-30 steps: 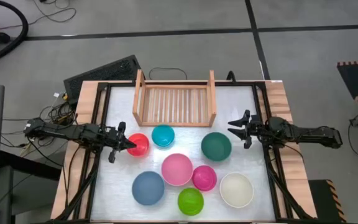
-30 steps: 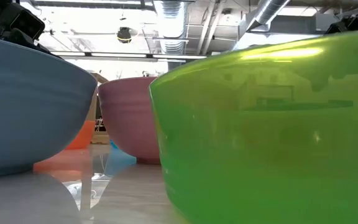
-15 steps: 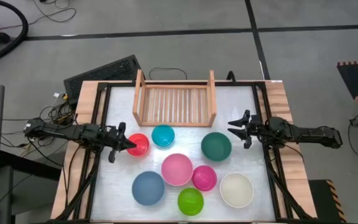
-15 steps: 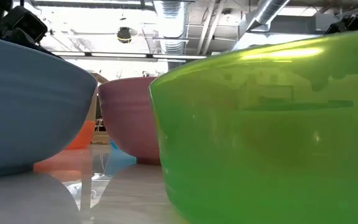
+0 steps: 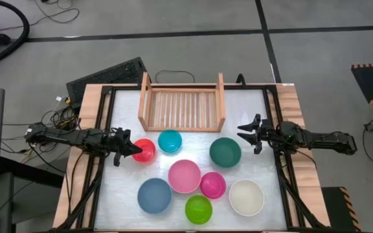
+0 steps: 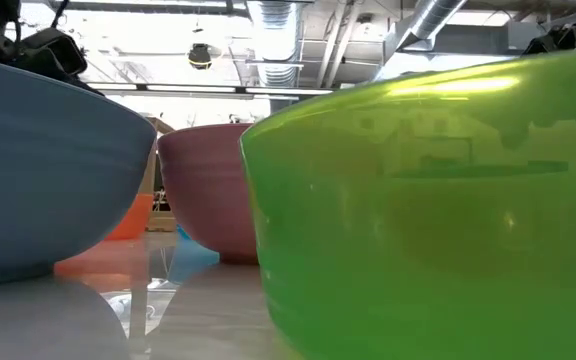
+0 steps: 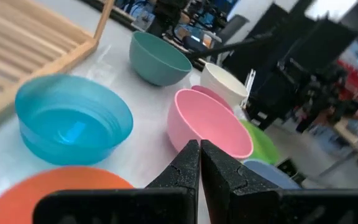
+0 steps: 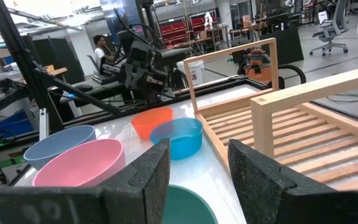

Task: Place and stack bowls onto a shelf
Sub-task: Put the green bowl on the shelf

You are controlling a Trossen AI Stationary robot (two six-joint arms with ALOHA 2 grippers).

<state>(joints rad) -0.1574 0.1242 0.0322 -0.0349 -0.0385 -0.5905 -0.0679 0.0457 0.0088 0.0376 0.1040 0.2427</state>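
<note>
Eight bowls sit upright on the white table, in front of the wooden shelf [image 5: 182, 107], which holds nothing: red-orange [image 5: 146, 151], teal [image 5: 169, 140], dark green [image 5: 225, 152], pink [image 5: 184, 176], magenta [image 5: 213, 185], blue [image 5: 154, 195], lime green [image 5: 198, 209], cream-white [image 5: 246, 197]. My left gripper [image 5: 136, 150] is shut, its tips over the red-orange bowl's left rim [image 7: 73, 180]. My right gripper [image 5: 241, 133] is open and hovers just right of and beyond the dark green bowl [image 8: 185, 208]. My left gripper's shut fingertips [image 7: 191, 152] stand level over the red-orange bowl's left rim, coming from the table's left; whether they touch it I cannot tell. My right gripper touches nothing.
The shelf's raised side walls [image 5: 144, 100] stand at the table's far middle. The bowls crowd the table's middle and near half; the lime green bowl [image 6: 428, 210] fills most of the low view. Bare table [image 5: 258, 103] lies right of the shelf. A person shows far off in the room [image 8: 101, 46].
My left gripper has edged slightly toward the red-orange bowl. The bowls and my right arm have kept still.
</note>
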